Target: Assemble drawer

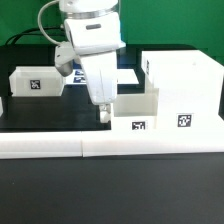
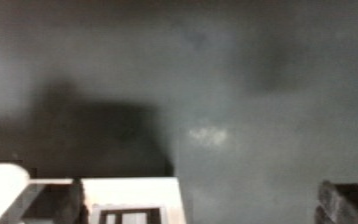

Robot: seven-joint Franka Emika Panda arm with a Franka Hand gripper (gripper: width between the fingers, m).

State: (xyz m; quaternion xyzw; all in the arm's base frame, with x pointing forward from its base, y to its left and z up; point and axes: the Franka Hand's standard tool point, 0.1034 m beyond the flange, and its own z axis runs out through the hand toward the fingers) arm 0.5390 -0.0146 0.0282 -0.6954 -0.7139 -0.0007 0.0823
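Black tabletop (image 1: 60, 115) spreads under everything, edged on the near side by a long white bar (image 1: 60, 148). The largest thing is the casing (image 1: 185, 85), standing at the exterior view's right. Close against its left side sits a tray (image 1: 135, 108), though we cannot tell if they touch. A second tray (image 1: 35, 82) lies well apart, far off at the exterior view's left. Our gripper (image 1: 102, 113) hangs low at the tray's left wall. In the wrist view its fingers (image 2: 43, 205) stand wide apart, holding nothing. We judge that the tray lies just right of the jaws, with the casing beyond it.
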